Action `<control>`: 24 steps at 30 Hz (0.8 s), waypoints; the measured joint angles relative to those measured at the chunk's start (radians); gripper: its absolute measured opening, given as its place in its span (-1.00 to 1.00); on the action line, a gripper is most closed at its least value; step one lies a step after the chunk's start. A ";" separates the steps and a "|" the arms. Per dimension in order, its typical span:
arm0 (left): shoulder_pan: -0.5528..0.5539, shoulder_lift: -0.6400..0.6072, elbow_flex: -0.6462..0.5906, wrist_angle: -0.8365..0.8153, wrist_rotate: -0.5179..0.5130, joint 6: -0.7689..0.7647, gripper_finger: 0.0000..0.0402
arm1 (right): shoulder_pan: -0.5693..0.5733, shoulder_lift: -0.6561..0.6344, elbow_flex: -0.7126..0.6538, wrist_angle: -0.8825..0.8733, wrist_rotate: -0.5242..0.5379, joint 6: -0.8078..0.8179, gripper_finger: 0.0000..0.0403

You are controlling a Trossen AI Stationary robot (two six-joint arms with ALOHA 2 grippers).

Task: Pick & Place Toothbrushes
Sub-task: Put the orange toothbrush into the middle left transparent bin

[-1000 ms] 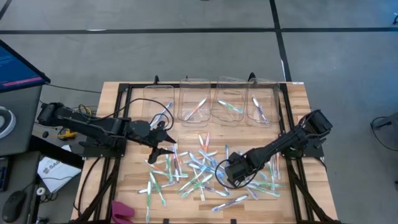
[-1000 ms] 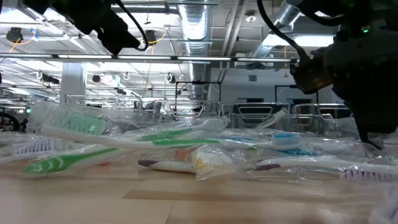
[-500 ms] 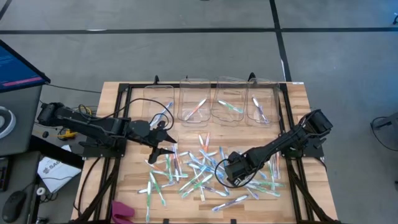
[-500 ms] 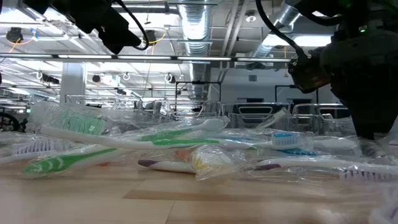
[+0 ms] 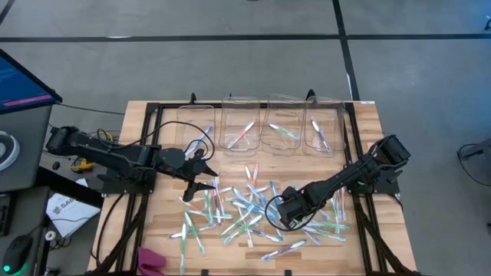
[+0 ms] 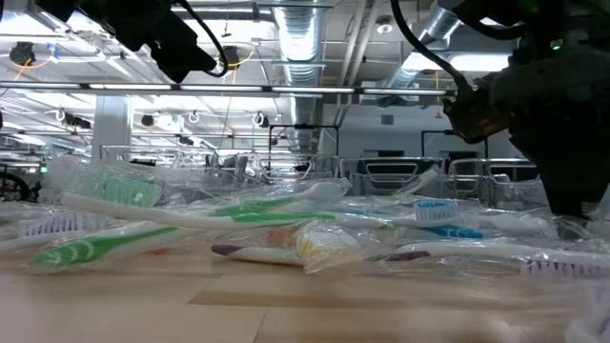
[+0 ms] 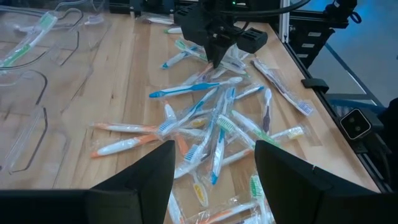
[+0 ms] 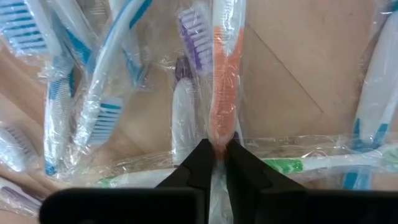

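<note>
Left side first: the left gripper [image 5: 201, 173] hovers over the bench [image 5: 153, 230] at the pile's left edge, fingers part open and holding nothing. We see no shift in it across the last second; it waits.

Centre: the toothbrushes [image 5: 245, 211] lie scattered in their clear wrappers across the middle of the bench. Beyond them stand 4 clear bins [image 5: 261, 123] along the far edge, and at least 3 hold a brush or 2 already.

Right: the right gripper [image 8: 214, 163] is down in the pile's right half. Over the last second it kept its place, low down. Its wrist view now shows the fingers pinched tight on the orange toothbrush [image 8: 222, 93], at the handle end, through the wrapper. A purple-bristled brush [image 8: 186, 81] lies touching alongside.

We judge the grasp made and the lift next. Risk: the neighbouring wrapper may drag up with it, or the slick film may slip.
</note>
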 joint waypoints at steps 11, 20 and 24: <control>0.000 0.000 0.000 0.000 0.000 0.002 0.06 | 0.000 0.000 0.001 -0.004 0.000 -0.012 -0.92; 0.000 0.000 0.000 0.000 0.000 0.002 0.06 | 0.011 -0.003 0.053 -0.094 0.002 -0.009 -0.95; 0.000 0.000 0.000 0.000 0.000 0.002 0.06 | 0.030 -0.003 0.133 -0.233 0.037 -0.009 -0.95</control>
